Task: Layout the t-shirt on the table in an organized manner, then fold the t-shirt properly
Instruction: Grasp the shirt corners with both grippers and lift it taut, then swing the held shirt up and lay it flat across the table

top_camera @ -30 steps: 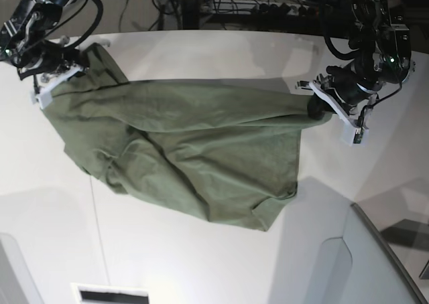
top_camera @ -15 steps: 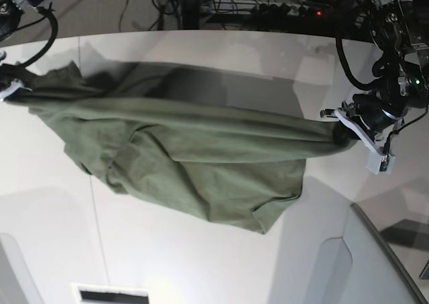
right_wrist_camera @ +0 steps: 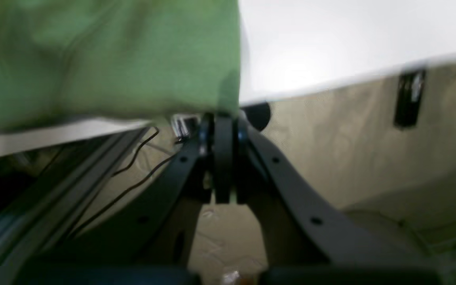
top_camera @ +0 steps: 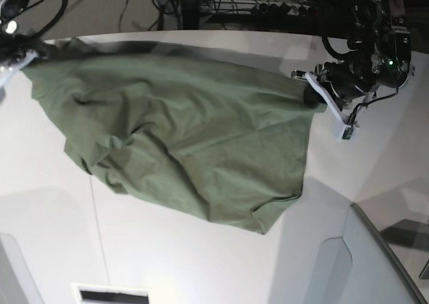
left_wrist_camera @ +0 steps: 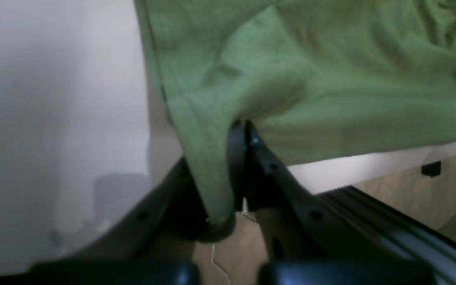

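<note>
White tabletop (top_camera: 201, 264) fills my base view, the t-shirt (top_camera: 181, 136) spread rumpled across it between both arms at the far edge, so I'd pull the corners apart evenly and lower them together to flatten it. My left wrist view shows the left hand (left_wrist_camera: 238, 130) clamped on a cloth edge. My right wrist view shows the right hand (right_wrist_camera: 222, 118) pinching another edge out beyond the tabletop's rim.

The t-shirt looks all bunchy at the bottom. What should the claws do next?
Probably pull it gently toward the far edge. Both claws, left and right, pinch the t-shirt along its far side, while the near part lies crumpled on the table.
</note>
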Robot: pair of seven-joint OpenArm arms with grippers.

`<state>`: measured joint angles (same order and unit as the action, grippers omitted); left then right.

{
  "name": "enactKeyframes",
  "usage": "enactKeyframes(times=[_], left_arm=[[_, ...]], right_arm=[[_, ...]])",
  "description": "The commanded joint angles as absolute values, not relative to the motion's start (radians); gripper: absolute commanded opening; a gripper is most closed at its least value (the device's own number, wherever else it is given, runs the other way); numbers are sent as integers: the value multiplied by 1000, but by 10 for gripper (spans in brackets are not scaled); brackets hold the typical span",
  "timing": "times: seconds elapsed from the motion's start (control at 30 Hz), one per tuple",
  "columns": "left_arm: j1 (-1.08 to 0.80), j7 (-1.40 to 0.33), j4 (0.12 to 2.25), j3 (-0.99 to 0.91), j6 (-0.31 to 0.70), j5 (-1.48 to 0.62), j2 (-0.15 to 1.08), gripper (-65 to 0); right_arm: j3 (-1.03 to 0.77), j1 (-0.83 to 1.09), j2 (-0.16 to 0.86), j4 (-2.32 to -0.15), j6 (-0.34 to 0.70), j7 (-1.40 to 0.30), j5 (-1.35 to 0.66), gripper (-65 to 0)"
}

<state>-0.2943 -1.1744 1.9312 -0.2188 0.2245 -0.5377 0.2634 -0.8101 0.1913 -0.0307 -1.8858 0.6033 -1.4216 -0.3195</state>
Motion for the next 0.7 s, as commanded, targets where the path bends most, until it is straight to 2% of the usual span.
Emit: enactKeyframes(times=[0.0,0.03,0.1,0.17,0.33,0.4,0.47,0.57,0.67], left_arm=[[-220,-1148,1948,-193,222,-549,272,-650],[-156,-1150,1939,-157,211,-539,272,-650],[24,-1185,1879,-85,150,-473,268,-650],[223,-1196,1758,-12,131,-398,262,-650],[768,-1110,1382,59,131,-275,179,-650],[906,-1110,1394,58,131,-268,160,-650],[980,-1124,1468,13,131,-266,166,-650],[1027,-1130,1520,-76,131,-271,205,-650],[1009,-1093,1544,-111,139,-271,208,-650]], right_arm=[[-763,122,5,-1870,604,-1396,-335,-650],[-717,68,28,-1816,587,-1396,-335,-648],[-627,-90,102,-1678,490,-1388,-335,-648],[-545,-266,166,-1514,432,-1325,-337,-648],[-374,-780,337,-1182,430,-1095,-340,-648],[-358,-898,378,-1207,430,-1095,-341,-650],[-390,-949,409,-1334,430,-1119,-341,-650],[-423,-961,438,-1558,430,-1142,-341,-650],[-420,-951,452,-1618,432,-1152,-341,-650]])
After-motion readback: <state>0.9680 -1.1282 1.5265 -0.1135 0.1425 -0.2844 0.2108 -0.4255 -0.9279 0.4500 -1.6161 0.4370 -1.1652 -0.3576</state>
